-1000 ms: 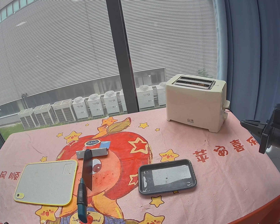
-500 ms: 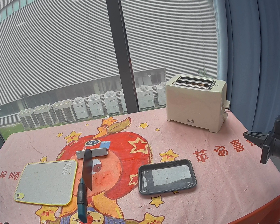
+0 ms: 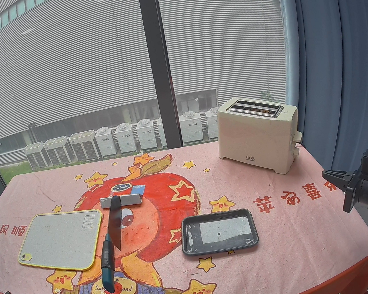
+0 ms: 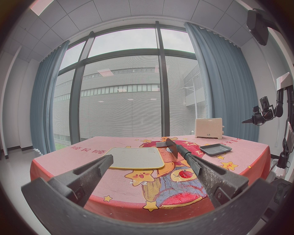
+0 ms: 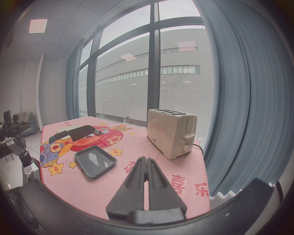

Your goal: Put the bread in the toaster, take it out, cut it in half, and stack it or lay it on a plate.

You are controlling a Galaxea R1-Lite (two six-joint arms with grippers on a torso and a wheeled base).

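Bread is hard to make out: only a brownish strip [image 3: 258,107] shows down inside the slots of the toaster [image 3: 257,136], at the desk's [image 3: 299,246] far right corner. The black plate [image 3: 218,232] lies mid-desk, with the knife [image 3: 111,238] and the cutting board [image 3: 61,240] to its left. The left hand [image 4: 150,159], cut off in the head view, gapes wide and empty at the near edge. The right hand [image 5: 146,162] is pressed together, empty, beyond the desk's right side.

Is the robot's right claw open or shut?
Shut. In the right wrist view, the two fingers of the right claw come together at the tips with only a narrow slit below, and nothing is between them.
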